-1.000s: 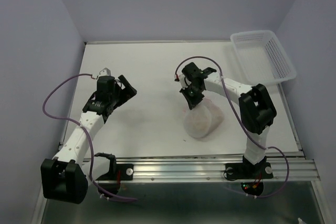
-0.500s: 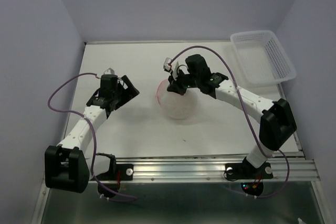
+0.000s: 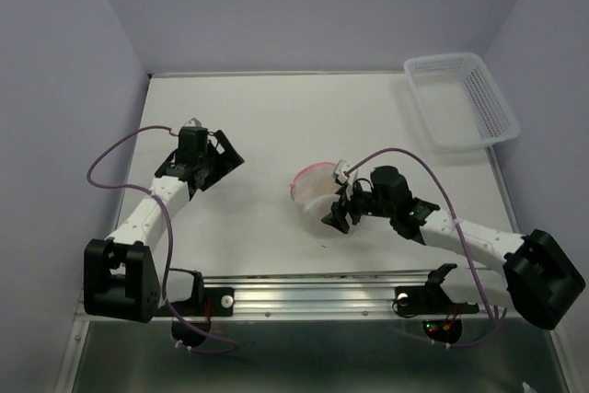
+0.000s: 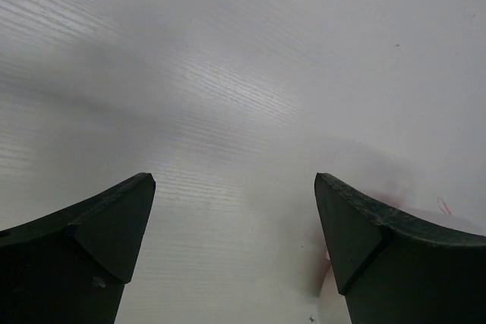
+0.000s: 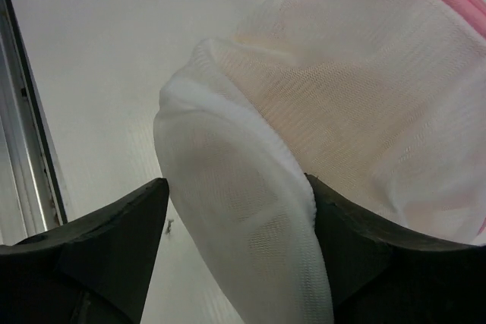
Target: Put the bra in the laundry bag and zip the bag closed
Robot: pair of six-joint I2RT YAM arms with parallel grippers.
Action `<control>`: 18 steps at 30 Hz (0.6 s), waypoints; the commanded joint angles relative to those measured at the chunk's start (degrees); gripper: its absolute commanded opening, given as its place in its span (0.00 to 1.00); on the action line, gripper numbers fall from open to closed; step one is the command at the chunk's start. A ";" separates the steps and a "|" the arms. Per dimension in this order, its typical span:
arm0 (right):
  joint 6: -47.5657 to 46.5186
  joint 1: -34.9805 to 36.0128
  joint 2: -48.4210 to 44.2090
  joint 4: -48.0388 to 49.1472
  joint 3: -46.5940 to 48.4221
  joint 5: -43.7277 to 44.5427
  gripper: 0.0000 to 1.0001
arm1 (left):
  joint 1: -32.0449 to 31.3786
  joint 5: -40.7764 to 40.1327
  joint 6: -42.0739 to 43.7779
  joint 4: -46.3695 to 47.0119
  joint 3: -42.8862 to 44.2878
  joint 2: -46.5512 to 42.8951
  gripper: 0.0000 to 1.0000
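- The left gripper (image 3: 217, 156) hovers over the white table (image 3: 267, 117) at about 9 o'clock in the top view; its dark fingers (image 4: 91, 240) stand wide apart with nothing between them, only bare tabletop below
- In the left wrist view a faint pink smudge shows at 5 o'clock by the right-hand finger, too blurred to name
- The laundry bag (image 3: 315, 192) lies on the table just right of centre, toward 5 o'clock, with its pink zipper band (image 3: 300, 179) curving round its 10 o'clock side; I cannot tell whether the zip is shut
- The bra (image 5: 304, 96) sits inside the bag, showing as a peach-beige tint through the white mesh
- The right gripper (image 3: 340, 215) is low at the bag's 5 o'clock edge; in its wrist view the jaws are spread, and a rounded fold of the bag (image 5: 250, 210) bulges between them
- A metal rail (image 5: 23, 149) runs along the 9 o'clock edge of the right wrist view
- The white slotted plastic basket (image 3: 488, 98) sits at 2 o'clock, well apart from the bag
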 commanded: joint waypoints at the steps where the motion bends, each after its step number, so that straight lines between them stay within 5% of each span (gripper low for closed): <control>1: 7.34 0.62 -10.90 -5.80 -2.35 7.11 0.78 | 0.20 2.49 0.62 1.54 1.42 0.82 0.99; 4: 9.79 0.62 -15.84 -10.05 2.28 14.99 1.00 | 0.20 3.11 0.36 1.72 1.07 1.26 0.99; 8: 8.67 0.62 -13.92 -19.01 8.80 12.66 1.00 | 0.20 4.25 0.01 3.03 0.37 -0.05 0.99; 12: 12.69 0.62 -17.76 -20.43 4.35 11.94 1.00 | 0.20 4.25 -0.08 3.65 -0.86 -1.81 0.99; 18: 16.21 0.62 -17.17 -18.68 7.14 30.45 1.00 | 0.12 8.28 1.50 4.88 -1.30 -1.38 0.99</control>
